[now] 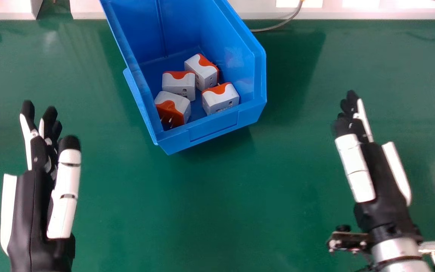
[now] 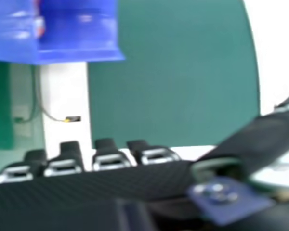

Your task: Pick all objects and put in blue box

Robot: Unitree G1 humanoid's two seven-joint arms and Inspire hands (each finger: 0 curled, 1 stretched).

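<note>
In the head view my left hand (image 1: pixel 32 196) is held over the left part of the table, open with straight fingers. My right hand (image 1: pixel 376 173) is over the right side, also open and holding nothing. Between them and farther back stands the blue box (image 1: pixel 213 130). Several white and orange plug adapters lie inside it: one at the back (image 1: pixel 202 71), one at the middle left (image 1: pixel 178 83), one at front right (image 1: pixel 221 99) and one at front left (image 1: pixel 174 107). In the right hand view are the blue box (image 2: pixel 79 54) and my right hand (image 2: pixel 86 190).
The green table (image 1: pixel 210 211) spreads around the box and under both hands. White structures (image 1: pixel 353 13) line its far edge. A grey cable (image 1: pixel 278 25) lies behind the box to its right.
</note>
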